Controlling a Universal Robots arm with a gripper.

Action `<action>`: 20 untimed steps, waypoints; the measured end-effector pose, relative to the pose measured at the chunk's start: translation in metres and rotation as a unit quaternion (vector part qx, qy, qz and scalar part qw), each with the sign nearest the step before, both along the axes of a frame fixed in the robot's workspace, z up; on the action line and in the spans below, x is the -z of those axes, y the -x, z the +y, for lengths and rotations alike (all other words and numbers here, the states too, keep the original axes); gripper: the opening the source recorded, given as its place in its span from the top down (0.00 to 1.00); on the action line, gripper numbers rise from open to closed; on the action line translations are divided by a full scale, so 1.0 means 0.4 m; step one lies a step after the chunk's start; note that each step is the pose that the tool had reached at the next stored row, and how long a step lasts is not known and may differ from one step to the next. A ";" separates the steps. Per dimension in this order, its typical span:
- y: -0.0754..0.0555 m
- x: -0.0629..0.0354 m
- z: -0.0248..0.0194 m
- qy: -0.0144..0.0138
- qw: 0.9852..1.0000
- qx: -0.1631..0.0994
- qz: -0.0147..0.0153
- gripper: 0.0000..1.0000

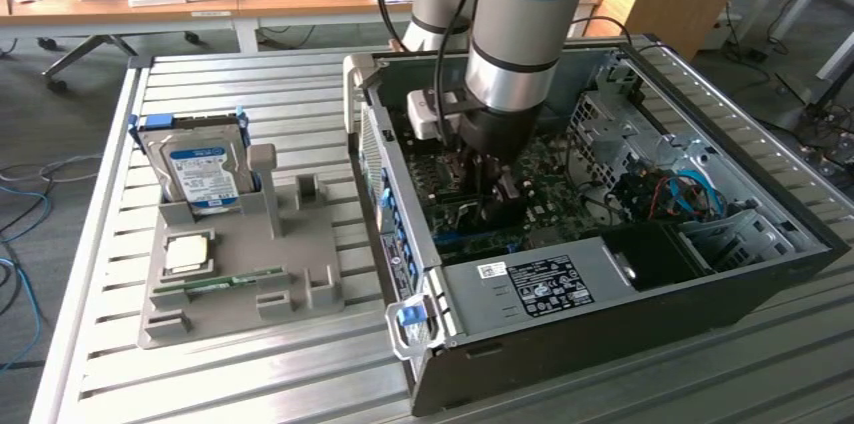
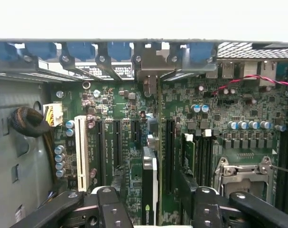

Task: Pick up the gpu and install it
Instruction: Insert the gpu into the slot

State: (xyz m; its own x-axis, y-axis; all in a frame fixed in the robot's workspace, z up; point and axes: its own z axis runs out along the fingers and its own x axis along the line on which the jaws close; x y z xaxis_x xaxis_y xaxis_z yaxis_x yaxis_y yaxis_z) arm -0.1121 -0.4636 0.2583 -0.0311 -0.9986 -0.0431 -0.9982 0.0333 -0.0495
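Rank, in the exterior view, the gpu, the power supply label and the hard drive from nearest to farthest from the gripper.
1. The gpu: on edge on the motherboard inside the case, right at the open gripper.
2. The power supply label: on the grey box in the case, toward the camera.
3. The hard drive: upright in the grey holder outside the case, on the exterior view's left.
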 end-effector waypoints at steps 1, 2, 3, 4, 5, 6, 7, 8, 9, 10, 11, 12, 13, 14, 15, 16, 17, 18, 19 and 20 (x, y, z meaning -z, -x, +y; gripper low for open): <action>0.000 -0.005 0.000 0.000 1.000 0.000 0.000 0.43; 0.000 -0.011 0.000 0.000 1.000 0.000 0.000 0.43; 0.000 -0.017 0.000 0.000 1.000 0.000 0.000 0.43; 0.000 -0.023 0.000 0.000 1.000 0.000 0.000 0.43; 0.000 -0.029 0.000 0.000 1.000 0.000 0.000 0.43; 0.000 -0.034 0.000 0.000 1.000 0.000 0.000 0.43; 0.000 -0.039 0.000 0.000 1.000 0.000 0.000 0.43; 0.000 -0.044 0.000 0.000 1.000 0.000 0.000 0.43; 0.000 -0.048 0.000 0.000 1.000 0.000 0.000 0.43; 0.000 -0.053 0.000 0.000 1.000 0.000 0.000 0.43; 0.000 -0.057 0.000 0.000 1.000 0.000 0.000 0.43; 0.000 -0.062 0.000 0.000 1.000 0.000 0.000 0.43; 0.000 -0.065 0.000 0.000 1.000 0.000 0.000 0.43; 0.000 -0.068 0.000 0.000 1.000 0.000 0.000 0.43; 0.000 -0.071 0.000 0.000 1.000 0.000 0.000 0.43; 0.000 -0.071 0.000 0.000 1.000 0.000 0.000 0.43; 0.000 -0.071 0.000 0.000 1.000 0.000 0.000 0.43; 0.000 -0.071 0.000 0.000 1.000 0.000 0.000 0.43; 0.000 -0.071 0.000 0.000 1.000 0.000 0.000 0.43; 0.000 -0.071 0.000 0.000 1.000 0.000 0.000 0.43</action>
